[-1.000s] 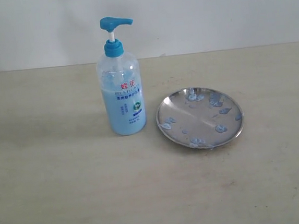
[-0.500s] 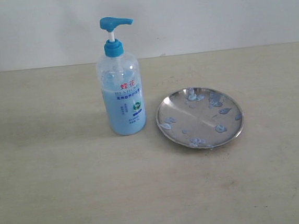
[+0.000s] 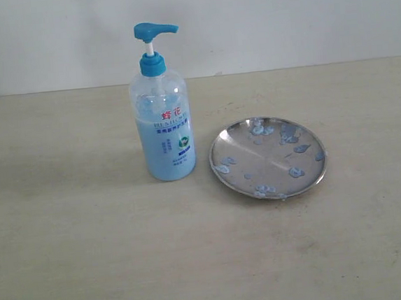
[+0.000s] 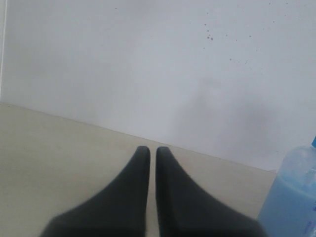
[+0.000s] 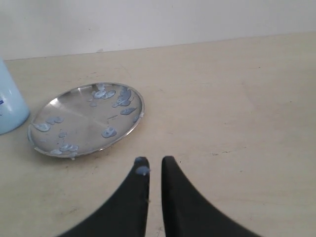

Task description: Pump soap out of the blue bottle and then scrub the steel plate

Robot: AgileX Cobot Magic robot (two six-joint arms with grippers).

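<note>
The blue bottle (image 3: 162,118) stands upright on the table, its bright blue pump head (image 3: 154,32) raised and its spout pointing right. Light blue liquid fills its lower part. To its right lies the steel plate (image 3: 257,160), dotted with bluish soap blobs (image 3: 296,172). Neither gripper shows in the exterior view. In the left wrist view, my left gripper (image 4: 153,150) is shut on nothing, with the bottle (image 4: 291,197) off to one side. My right gripper (image 5: 154,162) is shut and empty, a short way from the plate (image 5: 79,116). A soap drop (image 5: 142,171) clings to one fingertip.
The beige table (image 3: 90,258) runs back to a plain white wall (image 3: 280,16). An edge of the bottle (image 5: 10,106) shows beside the plate in the right wrist view.
</note>
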